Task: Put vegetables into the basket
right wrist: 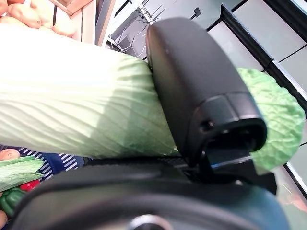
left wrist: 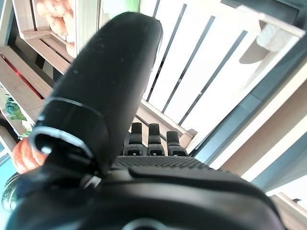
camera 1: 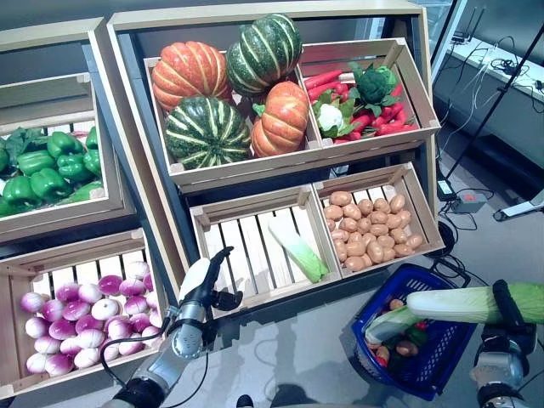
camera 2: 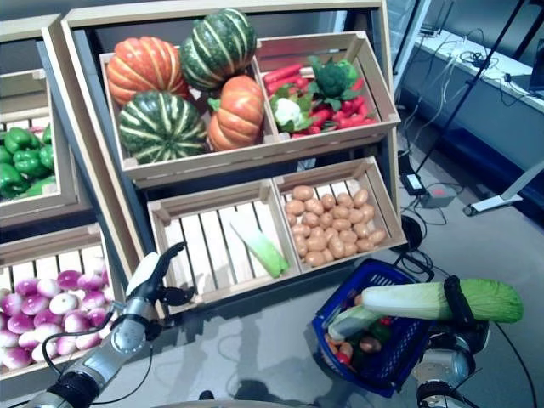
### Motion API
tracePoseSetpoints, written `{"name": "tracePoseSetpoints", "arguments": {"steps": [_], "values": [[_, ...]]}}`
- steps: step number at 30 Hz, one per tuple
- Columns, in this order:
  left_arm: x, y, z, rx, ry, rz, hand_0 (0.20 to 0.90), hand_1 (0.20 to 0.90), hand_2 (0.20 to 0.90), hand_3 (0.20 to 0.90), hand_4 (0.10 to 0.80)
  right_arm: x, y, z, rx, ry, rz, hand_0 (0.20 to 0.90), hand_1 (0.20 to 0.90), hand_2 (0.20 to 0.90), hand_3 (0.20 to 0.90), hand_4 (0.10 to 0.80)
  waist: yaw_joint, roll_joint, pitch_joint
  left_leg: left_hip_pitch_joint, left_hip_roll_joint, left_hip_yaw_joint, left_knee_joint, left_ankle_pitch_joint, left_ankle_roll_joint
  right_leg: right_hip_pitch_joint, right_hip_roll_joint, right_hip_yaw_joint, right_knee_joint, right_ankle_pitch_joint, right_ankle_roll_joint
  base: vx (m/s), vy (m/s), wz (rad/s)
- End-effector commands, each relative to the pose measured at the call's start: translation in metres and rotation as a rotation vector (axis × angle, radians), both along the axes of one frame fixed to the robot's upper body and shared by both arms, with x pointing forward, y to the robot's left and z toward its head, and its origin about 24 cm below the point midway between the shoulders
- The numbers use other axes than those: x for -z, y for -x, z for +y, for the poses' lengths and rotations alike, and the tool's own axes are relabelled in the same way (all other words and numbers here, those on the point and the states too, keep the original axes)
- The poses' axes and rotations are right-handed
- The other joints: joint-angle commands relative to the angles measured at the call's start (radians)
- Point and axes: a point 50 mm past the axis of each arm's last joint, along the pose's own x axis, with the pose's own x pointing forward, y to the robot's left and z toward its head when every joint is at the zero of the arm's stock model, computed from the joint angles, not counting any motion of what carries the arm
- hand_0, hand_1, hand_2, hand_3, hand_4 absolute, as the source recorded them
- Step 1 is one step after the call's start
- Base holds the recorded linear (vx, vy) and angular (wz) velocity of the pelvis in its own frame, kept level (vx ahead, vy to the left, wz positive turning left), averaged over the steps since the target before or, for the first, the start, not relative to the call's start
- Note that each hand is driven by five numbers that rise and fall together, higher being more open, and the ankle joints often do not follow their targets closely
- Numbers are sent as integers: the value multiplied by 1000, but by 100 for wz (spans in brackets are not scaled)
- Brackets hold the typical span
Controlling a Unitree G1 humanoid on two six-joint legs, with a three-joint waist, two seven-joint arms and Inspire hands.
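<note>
My right hand (camera 1: 508,316) is shut on a long napa cabbage (camera 1: 463,303), held level just above the blue basket's (camera 1: 435,372) right side; in the right wrist view the thumb (right wrist: 192,96) wraps over the cabbage (right wrist: 72,115). Inside the basket lie another napa cabbage (camera 1: 387,325) and several small vegetables. One more napa cabbage (camera 1: 297,248) lies in the slatted lower middle crate (camera 1: 246,251). My left hand (camera 1: 201,286) hovers at that crate's front left corner, open and holding nothing.
The upper crates hold pumpkins (camera 1: 223,93) and carrots with broccoli and cauliflower (camera 1: 361,102). Potatoes (camera 1: 370,228) fill the lower right crate. Green peppers (camera 1: 47,166) and purple onions (camera 1: 81,319) are at the left. Cables and a power box (camera 1: 469,201) lie on the floor at the right.
</note>
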Motion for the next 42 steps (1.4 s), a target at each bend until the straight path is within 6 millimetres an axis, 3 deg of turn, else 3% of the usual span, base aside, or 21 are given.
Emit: {"name": "tracePoseSetpoints", "arguments": {"steps": [1,2,4,6,9,11,13,19,23,27,30,31,32,35,38,39,42], "values": [[-38,-29,-12,23,127,-231,900,900,900,900,800,-56,-30,-28,37,160,-227,300,300,300,300,400,36,11,49,-94,33,-59,256,-104,-43,1,52,-4,-17,105,-81,59,138,-17],[-36,-27,-12,13,145,-232,900,900,900,900,800,-56,-31,-28,35,158,-230,300,300,300,300,400,40,15,52,-85,31,-63,190,-100,-43,9,52,2,-20,100,-73,116,206,-33],[-38,-26,-16,26,154,-250,900,900,900,900,800,-62,-38,-26,31,172,-246,300,300,300,300,400,58,36,52,-78,32,-113,-29,-21,-46,30,55,23,-27,79,-56,131,222,-28],[-41,-29,-20,49,141,-258,900,900,900,900,800,-65,-40,-27,25,189,-246,300,300,300,300,400,61,38,50,-48,17,-117,-79,-9,-36,32,42,18,-27,74,-47,85,155,-15],[-45,-32,-24,99,133,-256,900,900,900,900,800,-56,-29,-27,41,173,-215,300,300,300,300,400,60,39,19,21,-8,-99,-134,-28,-19,39,-12,-56,-21,83,-9,144,140,-40],[-47,-31,-19,90,137,-261,900,900,900,900,800,-50,-26,-24,21,178,-202,300,300,300,300,400,63,46,20,51,0,-75,-133,-36,-16,8,-38,-122,63,76,11,88,32,-23],[-51,-31,-10,42,133,-282,900,900,900,900,800,-50,-36,-16,-32,171,-198,300,300,300,300,400,79,51,32,72,20,-40,-132,-40,-20,-21,-78,-205,114,81,26,-13,-34,-40],[-58,-40,-6,-25,264,-287,900,900,900,900,800,-59,-51,-12,-71,236,-142,300,300,300,300,400,85,50,19,62,20,-38,-131,-46,-15,-17,-54,-168,54,80,9,29,-56,-33],[-77,-51,-15,-5,316,-358,900,900,900,900,800,-84,-76,-5,-149,408,-51,300,300,300,300,400,96,46,63,-28,43,-54,45,-73,-38,-43,-66,-155,140,42,-11,-51,-67,0],[-105,-57,-13,16,361,-484,900,900,900,900,800,-109,-94,0,-226,600,4,300,300,300,300,400,87,51,151,-153,89,-81,287,-168,-47,-141,-96,-141,337,-48,-41,-117,-53,5],[-131,-61,-14,51,377,-599,900,900,900,900,800,-137,-107,-3,-233,711,-6,300,300,300,300,400,85,59,225,-312,104,-117,487,-255,-29,-299,-139,-120,562,-124,-69,-240,-27,2],[-135,-61,-15,56,382,-615,900,900,900,900,800,-142,-109,-4,-234,726,-10,300,300,300,300,400,85,61,232,-343,103,-124,521,-267,-28,-329,-146,-116,597,-134,-72,-313,-38,10],[-151,-63,-17,78,417,-682,900,900,900,900,800,-165,-117,-10,-211,763,-40,300,300,300,300,400,83,69,275,-436,99,-140,626,-313,-16,-437,-167,-94,719,-170,-87,-230,-22,15],[-162,-63,-21,100,463,-742,900,900,900,900,800,-184,-123,-14,-179,775,-78,300,300,300,300,400,81,79,302,-522,91,-155,718,-352,-7,-543,-190,-75,829,-202,-93,-173,-13,19],[-175,-62,-29,132,509,-820,900,900,900,900,800,-207,-131,-17,-131,789,-107,300,300,300,300,400,81,93,328,-636,76,-174,824,-394,2,-690,-224,-44,951,-233,-94,-125,-2,15],[-178,-61,-31,141,526,-836,900,900,900,900,800,-213,-133,-18,-111,787,-114,300,300,300,300,400,83,99,332,-654,72,-182,865,-434,-1,-722,-231,-28,997,-266,-84,-61,8,15],[-184,-61,-37,167,530,-872,900,900,900,900,800,-225,-134,-24,-59,762,-145,300,300,300,300,400,84,112,337,-714,63,-194,921,-456,-1,-794,-244,-7,1052,-281,-83,-56,3,8]]}}
